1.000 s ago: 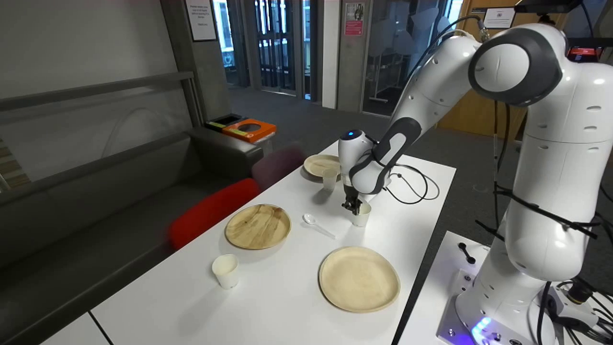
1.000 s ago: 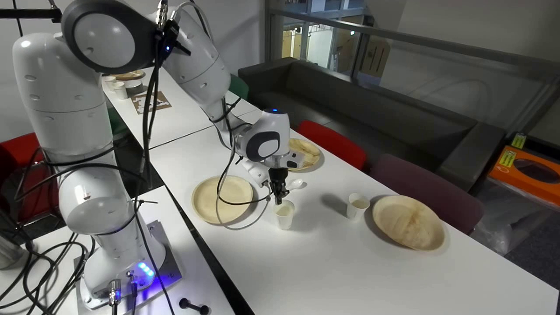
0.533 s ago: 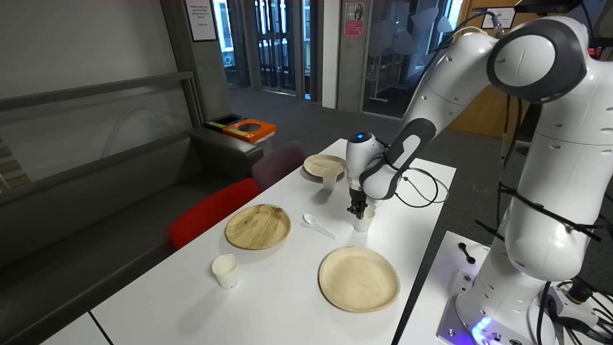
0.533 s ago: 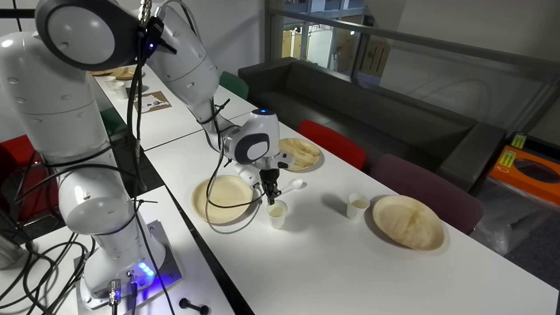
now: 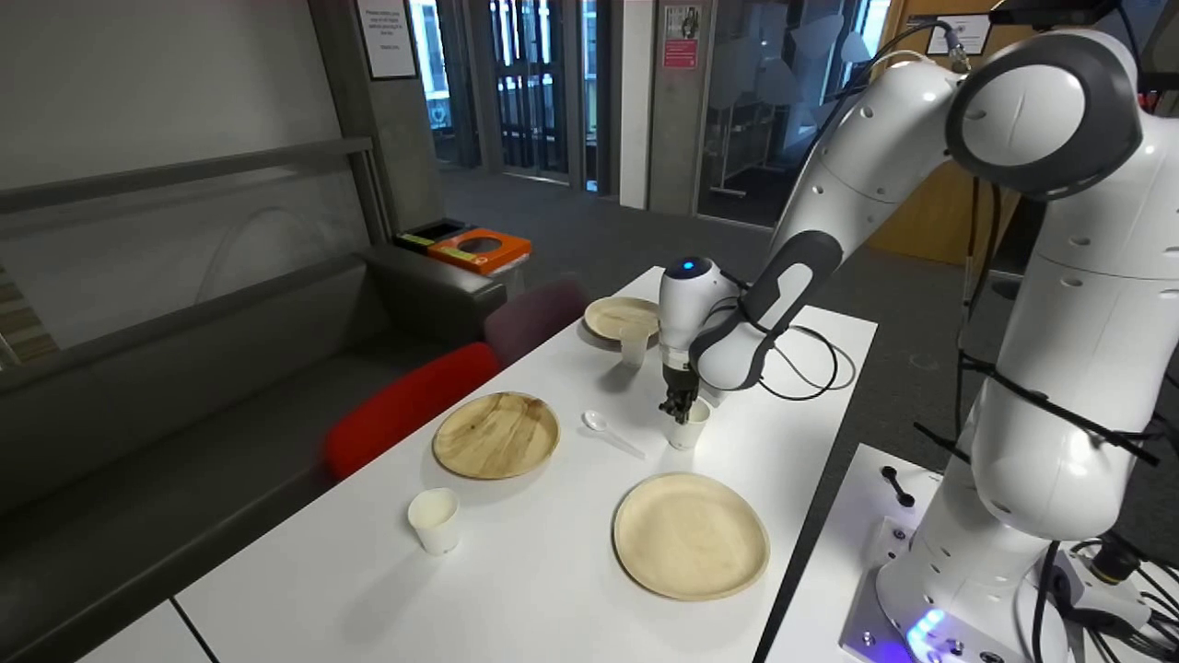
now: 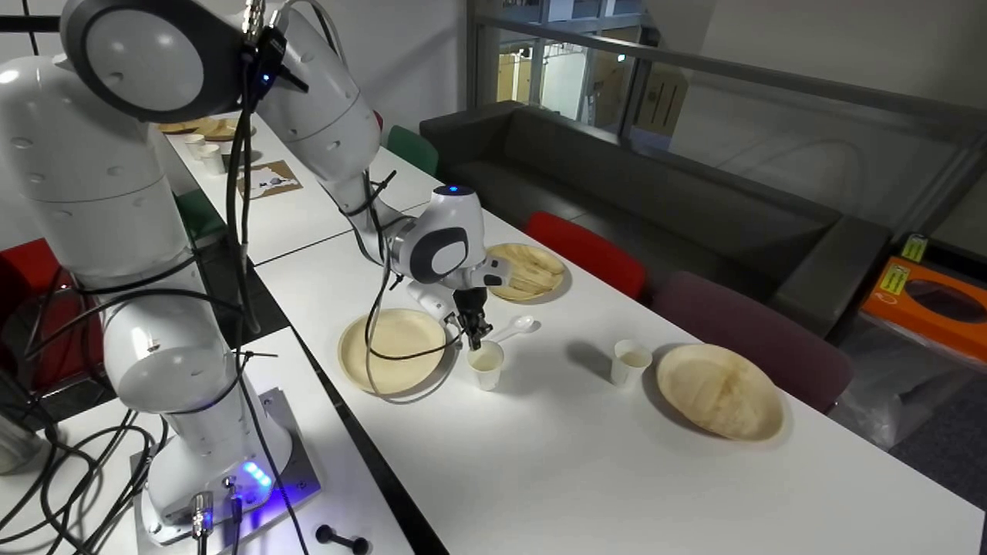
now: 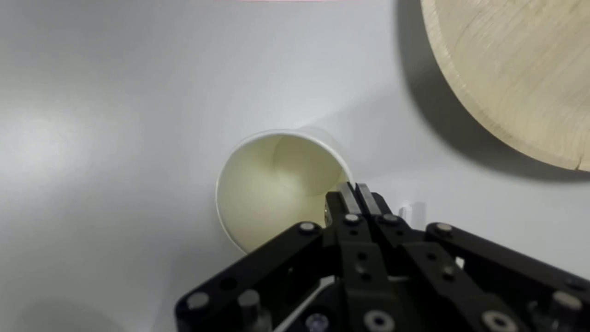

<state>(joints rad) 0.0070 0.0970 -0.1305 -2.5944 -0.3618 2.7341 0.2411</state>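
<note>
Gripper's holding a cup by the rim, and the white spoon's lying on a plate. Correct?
Not quite: an exterior view shows the white spoon lying directly on the table, beside a plate, not on one. The gripper does hold a cup by the rim.

Lanes at 4 and between 7 and 8 o'clock; obstacles at 6, 9, 11 and 12

With the pinched cup (image 5: 688,433) as centre in an exterior view, bare tabletop (image 5: 769,451) runs from 3 to 5 o'clock to the edge. A second lane passes between the near plate (image 5: 691,537) at 6 and the spoon (image 5: 595,421) at 9, with the grained plate (image 5: 497,436) beyond it and another cup (image 5: 435,523) farther off at 8. At 11 a third cup (image 5: 634,348) and the far plate (image 5: 610,318) stand in the way; the arm (image 5: 685,308) hangs over 12 to 1, looped cables (image 5: 801,399) at 2. In the wrist view, the gripper (image 7: 355,184) covers the rim from 3 to 7.
</note>
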